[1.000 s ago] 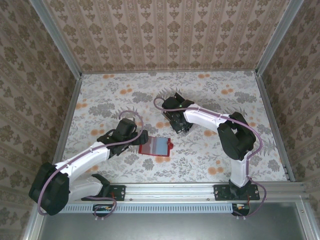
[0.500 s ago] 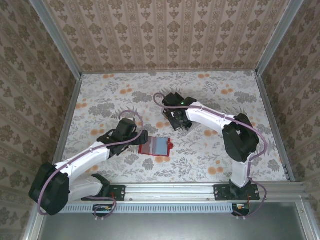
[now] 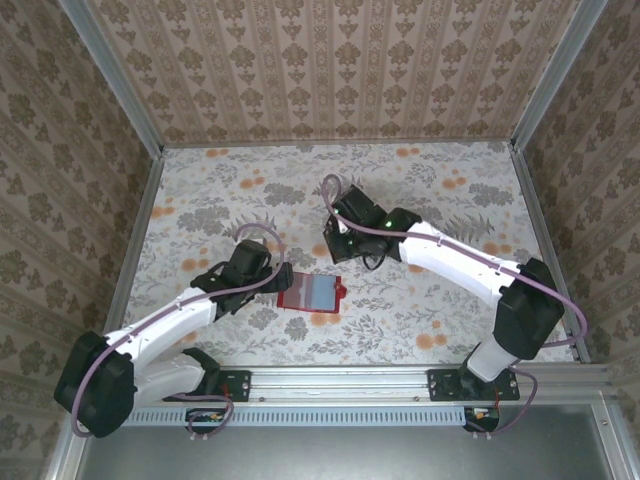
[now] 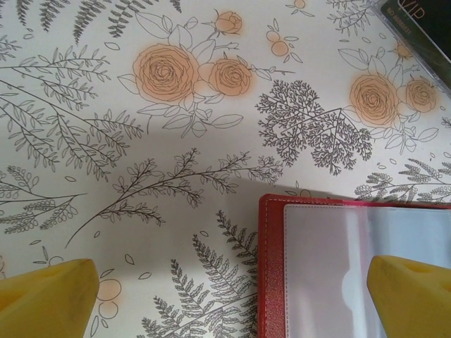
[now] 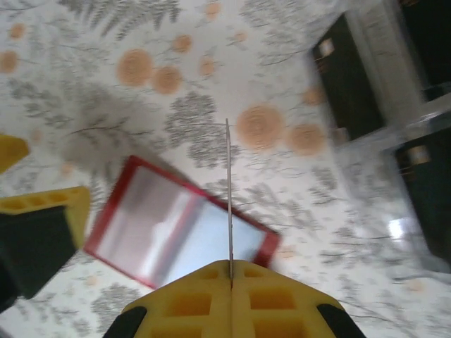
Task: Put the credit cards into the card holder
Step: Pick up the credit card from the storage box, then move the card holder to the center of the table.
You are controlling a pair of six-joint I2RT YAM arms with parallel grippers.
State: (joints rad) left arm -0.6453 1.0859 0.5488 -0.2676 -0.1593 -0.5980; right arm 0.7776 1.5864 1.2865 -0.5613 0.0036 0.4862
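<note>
The right arm's fingers [image 5: 190,303] were pinched fully together on one credit card [image 5: 229,197]. It showed edge-on as a thin line mid-frame in the right wrist view, above the open red card holder [image 5: 169,218] at lower left. If I were driving, I'd tip the card flat first, line its short edge up with a pocket opening and slide it in slowly, since the holder looked free to skid on the table [image 4: 176,105]. The left arm's fingers [image 4: 46,299] were spread wide with nothing in them. One sat over the holder's inner face at lower right of the left wrist view, so pressing down there could pin it; I couldn't tell if it was touching. Count: one holder, one clear tray [image 5: 394,120] at upper right, one card in hand, plus what looked like three black cards [image 5: 349,77] in the tray, though blur made that shaky.
</note>
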